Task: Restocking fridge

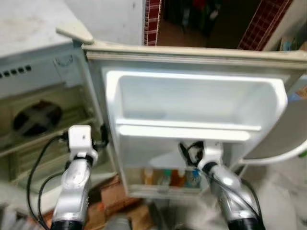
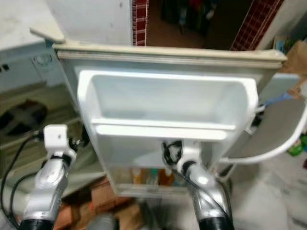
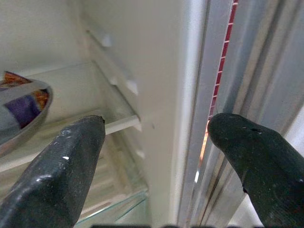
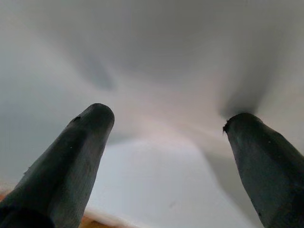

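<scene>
Fridge door (image 1: 192, 103) swung wide open, inside facing out. Both hands up close, holding nothing yet, so probably just starting to put things away.

Left gripper (image 3: 156, 142) spread wide, empty, right at the edge of the fridge (image 1: 43, 91), one finger (image 3: 66, 166) inside by a shelf (image 3: 61, 130). Round silver dish (image 3: 23, 111) sitting on that shelf.

Right gripper (image 4: 164, 137) spread wide too, empty, pointing at the white door panel below the top bin.

Top door bin (image 1: 192, 96) looks bare. Bottom door bin (image 1: 163, 189) holding a few small bottles (image 1: 170, 177) (orange, greenish, blue).

Next, probably: go find something to pick up first.
</scene>
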Tool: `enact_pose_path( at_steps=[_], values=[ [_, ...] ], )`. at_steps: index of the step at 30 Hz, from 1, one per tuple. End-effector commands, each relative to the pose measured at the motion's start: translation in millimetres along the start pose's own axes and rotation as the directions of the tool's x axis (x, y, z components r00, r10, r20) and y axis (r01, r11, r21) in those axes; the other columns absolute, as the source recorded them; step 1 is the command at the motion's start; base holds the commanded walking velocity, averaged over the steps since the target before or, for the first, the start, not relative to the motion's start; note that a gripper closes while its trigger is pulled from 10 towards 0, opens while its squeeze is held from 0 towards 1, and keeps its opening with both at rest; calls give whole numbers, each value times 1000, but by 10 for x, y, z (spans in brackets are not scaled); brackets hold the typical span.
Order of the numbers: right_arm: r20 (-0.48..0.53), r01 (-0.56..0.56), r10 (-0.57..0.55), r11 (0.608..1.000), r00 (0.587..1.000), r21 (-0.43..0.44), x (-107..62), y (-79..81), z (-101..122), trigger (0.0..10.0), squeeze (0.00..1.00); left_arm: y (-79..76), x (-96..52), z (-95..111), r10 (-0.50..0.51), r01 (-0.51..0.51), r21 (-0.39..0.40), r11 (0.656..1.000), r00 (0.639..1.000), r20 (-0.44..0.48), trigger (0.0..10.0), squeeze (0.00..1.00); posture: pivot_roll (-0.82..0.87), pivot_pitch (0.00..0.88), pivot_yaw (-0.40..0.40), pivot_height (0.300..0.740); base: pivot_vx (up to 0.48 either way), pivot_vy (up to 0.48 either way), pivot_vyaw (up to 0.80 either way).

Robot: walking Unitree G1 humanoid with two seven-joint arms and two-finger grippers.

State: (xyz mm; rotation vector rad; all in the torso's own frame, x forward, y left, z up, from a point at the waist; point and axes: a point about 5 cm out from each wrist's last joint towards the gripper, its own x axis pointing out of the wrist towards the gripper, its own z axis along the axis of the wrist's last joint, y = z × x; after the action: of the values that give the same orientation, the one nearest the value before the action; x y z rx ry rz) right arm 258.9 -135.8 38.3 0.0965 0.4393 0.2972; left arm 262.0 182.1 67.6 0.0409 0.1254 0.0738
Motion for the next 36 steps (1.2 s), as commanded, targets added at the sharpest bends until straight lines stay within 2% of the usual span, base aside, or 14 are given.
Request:
enact_pose_path(
  at_steps=[1, 8, 22, 25, 29, 32, 36],
  values=[
    [-11, -23, 23, 1000, 1000, -2, -17, -47, 15, 10000, 0, -343, 8, 68, -141, 141, -2, 990, 990, 29, 10000, 0, 30, 0, -16, 740, -364, -315, 0],
    [-19, -123, 123, 992, 992, -26, -20, 62, 29, 10000, 0, -312, 21, 70, -106, 105, 27, 994, 994, 31, 10000, 0, 34, 0, -11, 740, -433, -82, 0],
    [-22, -163, 162, 985, 987, -48, 19, 112, 25, 10000, 0, -297, 28, 83, -101, 97, 72, 993, 994, 46, 10000, 0, 51, 0, -5, 740, -462, 0, 0],
    [26, -145, 146, 988, 989, -48, 40, 135, 64, 10000, 0, -294, 16, 66, -134, 129, 91, 987, 990, 46, 10000, 0, 53, 0, -1, 740, -90, 0, 0],
    [69, -123, 126, 992, 990, -37, 52, 137, 106, 10000, 0, -307, 10, 51, -163, 159, 80, 984, 986, 44, 10000, 0, 52, 0, 4, 740, 0, -157, 0],
    [104, -67, 69, 997, 992, -29, 69, 92, 154, 10000, 0, -352, 21, 54, -196, 193, 61, 979, 980, 46, 10000, 0, 51, 0, 8, 740, 0, -461, 0],
    [142, 10, -3, 999, 990, -46, 83, 31, 204, 10000, 0, -360, 56, 74, -198, 194, 79, 978, 979, 50, 10000, 0, 48, 0, 13, 740, 62, -429, 0]
  ],
)
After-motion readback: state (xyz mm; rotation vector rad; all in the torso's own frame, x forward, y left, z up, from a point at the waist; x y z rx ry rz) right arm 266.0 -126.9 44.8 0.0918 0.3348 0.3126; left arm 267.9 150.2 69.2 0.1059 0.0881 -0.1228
